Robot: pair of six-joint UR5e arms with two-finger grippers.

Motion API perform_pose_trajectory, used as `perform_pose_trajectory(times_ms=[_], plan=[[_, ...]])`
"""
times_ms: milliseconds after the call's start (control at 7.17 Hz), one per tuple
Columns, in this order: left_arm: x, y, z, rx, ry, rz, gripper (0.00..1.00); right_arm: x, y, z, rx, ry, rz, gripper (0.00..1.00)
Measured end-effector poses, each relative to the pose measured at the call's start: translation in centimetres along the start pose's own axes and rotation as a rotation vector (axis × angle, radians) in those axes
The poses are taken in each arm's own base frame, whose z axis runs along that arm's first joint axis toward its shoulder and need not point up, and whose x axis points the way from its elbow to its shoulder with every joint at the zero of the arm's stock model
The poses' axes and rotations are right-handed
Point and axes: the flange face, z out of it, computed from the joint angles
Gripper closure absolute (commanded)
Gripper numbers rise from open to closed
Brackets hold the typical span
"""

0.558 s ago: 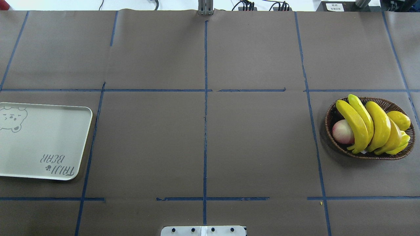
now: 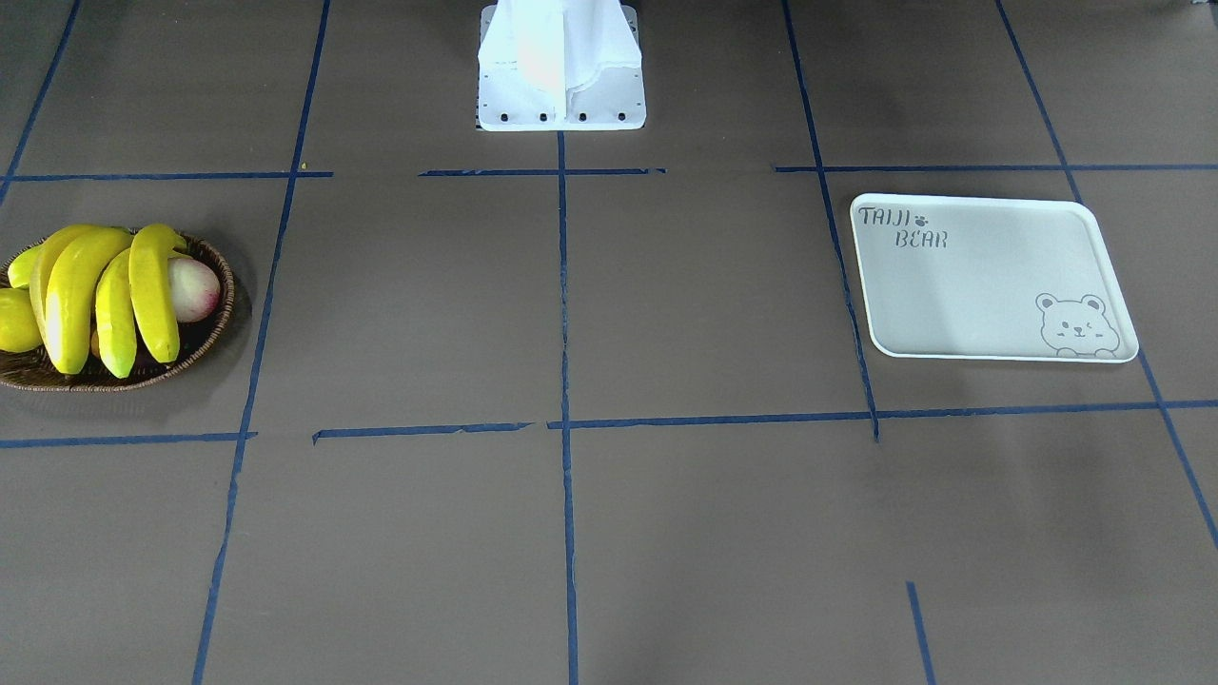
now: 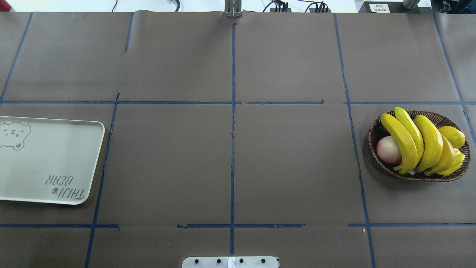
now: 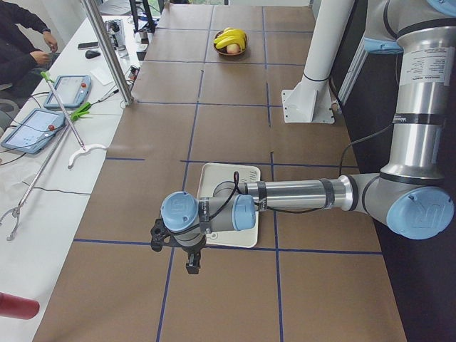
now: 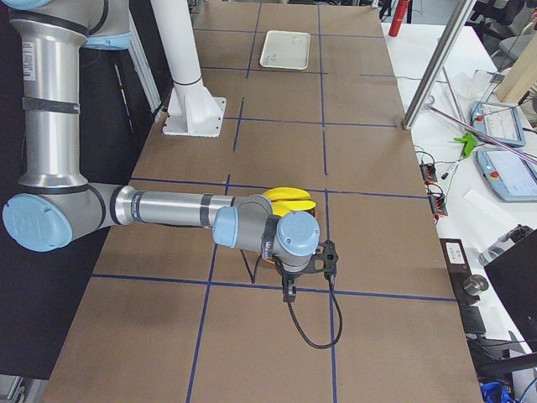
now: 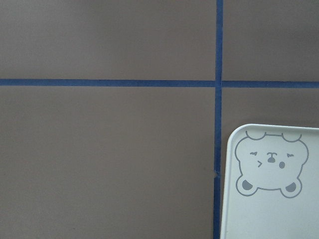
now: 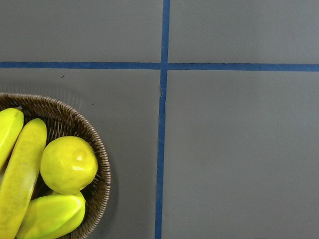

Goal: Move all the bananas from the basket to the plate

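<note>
You've got the plate [image 3: 55, 163] lying flat toward the desk's [image 3: 290, 167] left end, bear corner facing the far edge and the "TAIJI BEAR" print facing the robot's edge. Your left end effector [image 4: 187, 256] hangs above the desk just past that bear corner, toward the left end. It shows only in the side view, so you can't tell whether its fingers are apart or together. The white base plate [image 3: 230, 262] sits at the middle of the robot's edge, and blue tape lines [image 3: 233, 149] grid the brown desk cover. Toward the desk's right end sits the basket [image 3: 443, 118], well apart from the plate. All four bananas [image 3: 403, 143] lie in it, side by side and leaning on each other. A pink peach-like fruit [image 3: 387, 149] is tucked at their left and a round yellow-green fruit [image 3: 453, 136] at their right. Your right end effector [image 5: 294, 281] hangs above the desk near the basket. It too shows only from the side, so open or closed can't be told.
</note>
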Motion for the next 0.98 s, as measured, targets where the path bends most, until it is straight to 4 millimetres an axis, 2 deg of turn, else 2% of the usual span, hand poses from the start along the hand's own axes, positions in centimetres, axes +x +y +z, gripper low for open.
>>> perform_pose_trajectory(times_ms=[976], plan=[[-0.23, -0.01, 0.21, 0.002, -0.001, 0.002, 0.0, -0.04, 0.0, -0.02, 0.001, -0.001, -0.007, 0.0]])
